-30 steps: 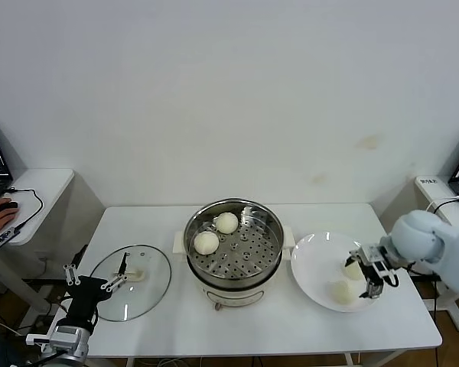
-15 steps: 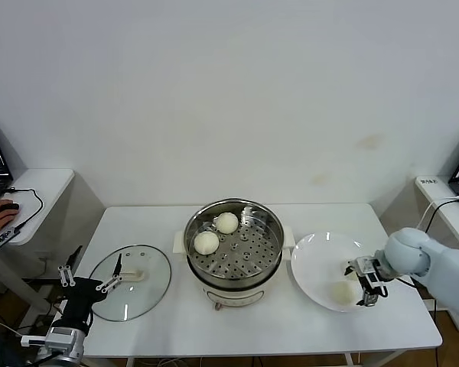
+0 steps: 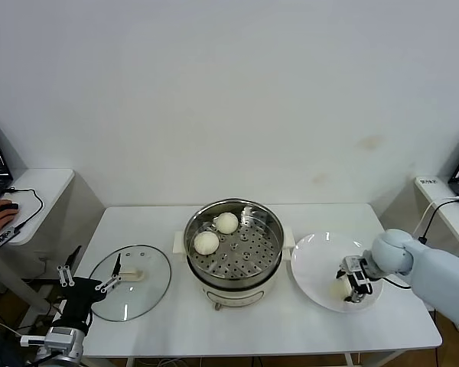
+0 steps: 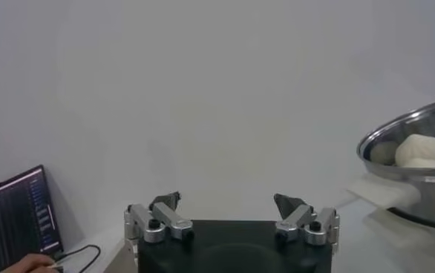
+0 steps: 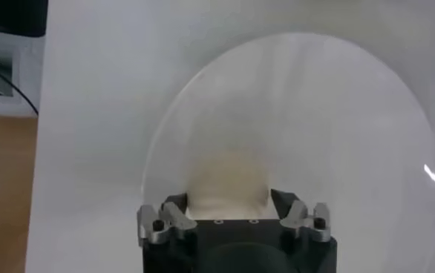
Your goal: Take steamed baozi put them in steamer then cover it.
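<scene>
While the right gripper (image 3: 346,283) has its jaws narrowed around a baozi (image 5: 226,178) on the white plate (image 3: 314,260), treat this as a pick in progress: the right wrist view shows the bun sitting between the two jaws, which flank it closely. Looks gripped or very nearly so, but I can't confirm firm contact on both sides.

How I'd do it well:
- Finish closing gently. Soft bun, so it will dent if squeezed hard, I'd guess.
- Lift straight up off the plate before any sideways move, so the plate doesn't get dragged.
- Only one bun is clearly visible on the plate; a second sits hidden behind the gripper.
- Carry it over the rim of the steamer (image 3: 234,243), which stands in the middle of the table (image 3: 291,321), just beside the plate.
- Two baozi (image 3: 216,232) already sit on the perforated tray, on the left and far side. Drop into the bare part nearer the plate.

Left gripper (image 3: 88,284), jaws spread wide and holding nothing, hangs at the table's near left edge by the cover (image 3: 130,292). That glass lid lies flat on the table left of the steamer, handle up. Covering comes last.
</scene>
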Robot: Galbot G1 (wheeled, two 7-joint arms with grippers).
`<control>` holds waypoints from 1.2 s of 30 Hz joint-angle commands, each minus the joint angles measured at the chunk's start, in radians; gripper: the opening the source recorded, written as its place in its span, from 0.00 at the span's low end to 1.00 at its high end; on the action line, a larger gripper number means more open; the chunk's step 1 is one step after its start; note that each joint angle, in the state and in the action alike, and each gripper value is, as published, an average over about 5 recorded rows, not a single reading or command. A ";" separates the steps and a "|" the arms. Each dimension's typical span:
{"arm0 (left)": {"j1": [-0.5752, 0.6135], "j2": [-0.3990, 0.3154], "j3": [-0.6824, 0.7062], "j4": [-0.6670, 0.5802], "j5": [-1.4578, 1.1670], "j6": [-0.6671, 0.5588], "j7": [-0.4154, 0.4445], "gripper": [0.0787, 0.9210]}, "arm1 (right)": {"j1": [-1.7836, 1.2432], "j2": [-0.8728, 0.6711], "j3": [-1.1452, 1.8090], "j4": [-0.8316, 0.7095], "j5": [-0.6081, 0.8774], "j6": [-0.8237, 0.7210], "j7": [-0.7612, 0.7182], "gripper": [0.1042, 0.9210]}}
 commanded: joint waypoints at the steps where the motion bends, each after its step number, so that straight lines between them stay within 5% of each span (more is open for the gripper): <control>1: 0.000 -0.001 0.000 -0.006 0.000 0.000 0.000 0.88 | 0.002 0.020 0.005 -0.023 0.004 -0.006 -0.028 0.64; 21: -0.013 0.005 0.013 -0.003 -0.004 0.000 0.001 0.88 | 0.584 -0.065 -0.248 0.077 0.204 -0.022 -0.108 0.60; 36: -0.010 0.003 0.003 -0.009 -0.008 -0.001 0.000 0.88 | 0.943 0.247 -0.507 0.178 0.385 -0.073 -0.016 0.60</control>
